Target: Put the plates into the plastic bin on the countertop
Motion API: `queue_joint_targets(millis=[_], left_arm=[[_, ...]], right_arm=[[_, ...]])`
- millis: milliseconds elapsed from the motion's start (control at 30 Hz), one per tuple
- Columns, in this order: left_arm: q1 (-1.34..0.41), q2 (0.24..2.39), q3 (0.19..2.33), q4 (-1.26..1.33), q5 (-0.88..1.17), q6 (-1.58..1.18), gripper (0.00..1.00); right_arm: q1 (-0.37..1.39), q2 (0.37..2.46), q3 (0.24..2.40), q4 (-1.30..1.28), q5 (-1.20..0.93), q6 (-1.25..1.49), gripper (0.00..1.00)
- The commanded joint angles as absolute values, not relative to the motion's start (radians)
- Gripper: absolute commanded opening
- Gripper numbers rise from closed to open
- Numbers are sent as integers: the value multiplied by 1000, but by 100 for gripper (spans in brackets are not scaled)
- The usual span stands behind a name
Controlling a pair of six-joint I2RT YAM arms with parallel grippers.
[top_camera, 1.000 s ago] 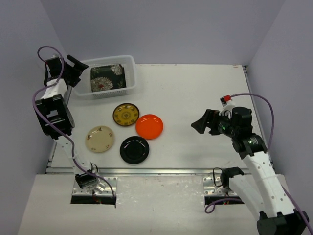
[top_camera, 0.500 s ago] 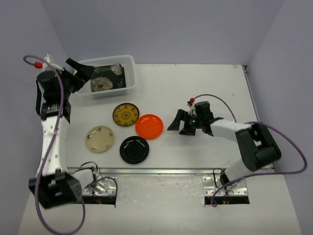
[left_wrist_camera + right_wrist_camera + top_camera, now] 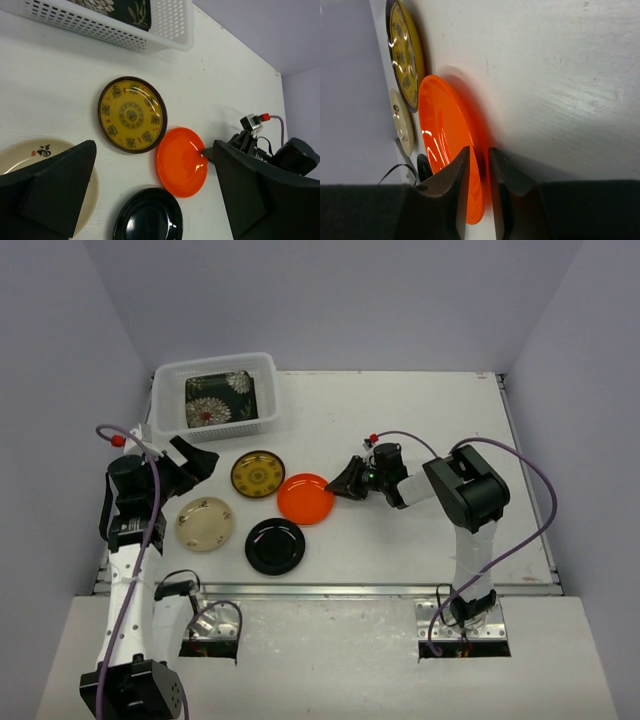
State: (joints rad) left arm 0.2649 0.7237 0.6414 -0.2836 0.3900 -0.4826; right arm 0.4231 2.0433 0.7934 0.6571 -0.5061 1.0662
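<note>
the right claw (image 3: 343, 486) pinches the orange plate (image 3: 303, 499) at its 3 o'clock edge. the yellow plate (image 3: 257, 473) sits just beside it at 10 o'clock, the black plate (image 3: 275, 546) at 7. the left claw (image 3: 193, 461) is wide open.

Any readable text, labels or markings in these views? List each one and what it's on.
"福", in red, as best it reads, on the cream plate. The small black characters beside it are too small to read.
Dark characters ringing the yellow-patterned plate: too small to read.
Nothing else readable in any view.
</note>
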Motion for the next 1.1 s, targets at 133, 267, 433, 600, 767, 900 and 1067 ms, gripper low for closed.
queue_joint_targets(millis=[133,267,433,600,767,900,1067], left_arm=[[193,778,633,-226,482,-395,100],[137,862,628,-178,582,-430,100],[-31,958,580,11,596,-575,100],[-160,1100,566,148,613,-606,96],[-205,1210,552,242,695,-622,64],[-220,1240,563,270,715,-628,47],[-237,1256,580,313,757,-651,30]], right_arm=[[437,2025,721,667,-401,1048,0],[434,1817,646,513,-267,928,0],[434,1565,613,363,-235,823,0],[415,1382,613,316,-407,777,0],[408,1328,633,319,-532,777,0],[409,1326,632,372,-599,811,0],[410,1340,634,406,-609,838,0]])
